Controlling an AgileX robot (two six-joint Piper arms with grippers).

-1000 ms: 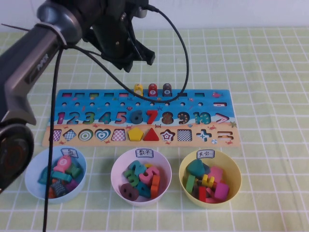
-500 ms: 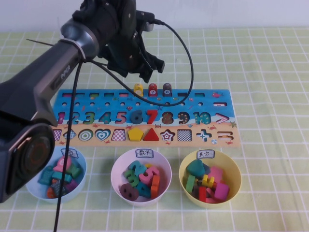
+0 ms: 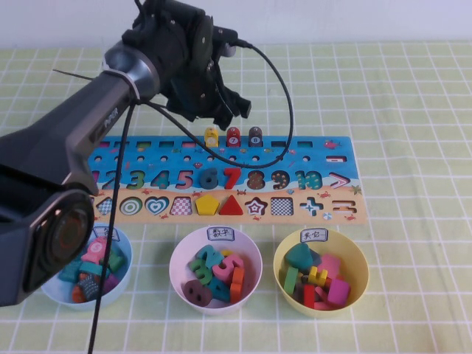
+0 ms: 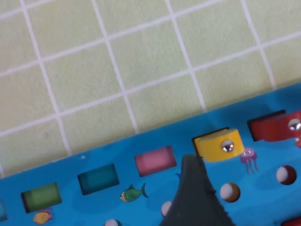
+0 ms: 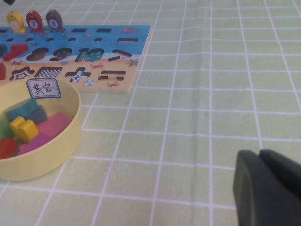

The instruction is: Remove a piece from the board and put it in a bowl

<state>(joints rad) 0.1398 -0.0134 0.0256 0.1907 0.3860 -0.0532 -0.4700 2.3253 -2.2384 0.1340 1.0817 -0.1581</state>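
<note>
Two pegs (image 3: 244, 136) flank yellow piece (image 3: 212, 136) rightward.

The left arm reaches from the near left corner diagonally up and across, its grey link rising to a dark wrist wrapped by a black cable. The left gripper (image 3: 230, 110) hangs at the far end, tilted down and to the right, with its jaws spread wide and holding nothing; one dark fingertip (image 4: 195, 188) shows in the left wrist view. The right gripper (image 5: 268, 188) sits low at the right, apart from the left arm, its dark fingers pressed together.
</note>
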